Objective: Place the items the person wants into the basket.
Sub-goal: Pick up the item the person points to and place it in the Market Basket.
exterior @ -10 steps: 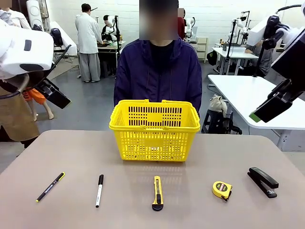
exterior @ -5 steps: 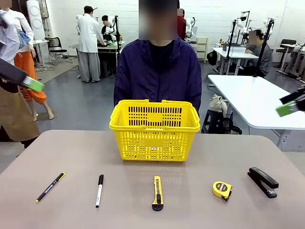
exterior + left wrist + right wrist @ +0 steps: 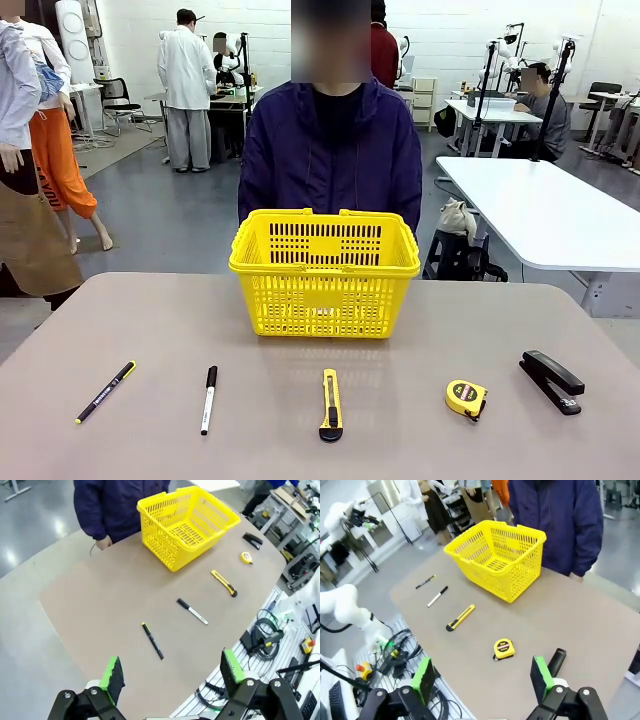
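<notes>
Counter: tan counter (image 3: 140, 320) in a busy lab; the person (image 3: 330, 150) stands behind the basket (image 3: 325, 300).
Change: both arms have pulled back since a second ago; the items lie unmoved.
Left pincer (image 3: 171, 669): spread wide, empty, held high and angled down; marker (image 3: 191, 611) ahead, utility knife (image 3: 223, 583) beyond, basket farthest.
Right pincer (image 3: 482, 676): spread wide, empty, held high; tape measure (image 3: 504, 648) just ahead, basket well ahead.
</notes>
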Tool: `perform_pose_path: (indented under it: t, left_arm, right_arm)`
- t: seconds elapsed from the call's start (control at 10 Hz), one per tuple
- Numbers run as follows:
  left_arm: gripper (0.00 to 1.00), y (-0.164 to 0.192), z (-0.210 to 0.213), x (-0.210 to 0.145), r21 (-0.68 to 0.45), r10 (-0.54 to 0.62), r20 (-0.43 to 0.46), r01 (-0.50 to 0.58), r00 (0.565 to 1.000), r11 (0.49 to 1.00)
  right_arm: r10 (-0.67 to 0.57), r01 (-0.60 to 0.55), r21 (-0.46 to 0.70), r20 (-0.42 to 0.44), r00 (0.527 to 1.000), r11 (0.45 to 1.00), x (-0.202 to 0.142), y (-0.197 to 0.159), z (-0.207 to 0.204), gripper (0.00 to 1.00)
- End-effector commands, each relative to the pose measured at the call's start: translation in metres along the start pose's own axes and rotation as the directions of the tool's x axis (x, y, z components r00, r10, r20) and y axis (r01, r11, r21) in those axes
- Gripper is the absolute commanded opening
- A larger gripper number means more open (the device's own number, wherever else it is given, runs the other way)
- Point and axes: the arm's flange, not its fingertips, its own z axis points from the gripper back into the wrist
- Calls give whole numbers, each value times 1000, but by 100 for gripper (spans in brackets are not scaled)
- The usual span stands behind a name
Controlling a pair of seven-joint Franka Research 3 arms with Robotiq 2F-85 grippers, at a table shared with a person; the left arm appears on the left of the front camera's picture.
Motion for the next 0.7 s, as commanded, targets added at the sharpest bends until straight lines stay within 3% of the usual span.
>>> perform_pose_path:
  t: [0.0,0.4,0.6]
  left_arm:
    - [100,20,15,-17,-118,-58,-1,58,998,991]
    - [100,30,36,-41,-180,-147,65,157,987,971]
    - [100,23,23,-34,-185,-157,52,164,986,969]
  right_arm:
    - [31,-35,108,41,999,993,-16,2,21,100]
    - [33,-42,148,61,998,988,-37,-2,59,100]
    - [28,-33,129,37,999,991,-28,-2,48,100]
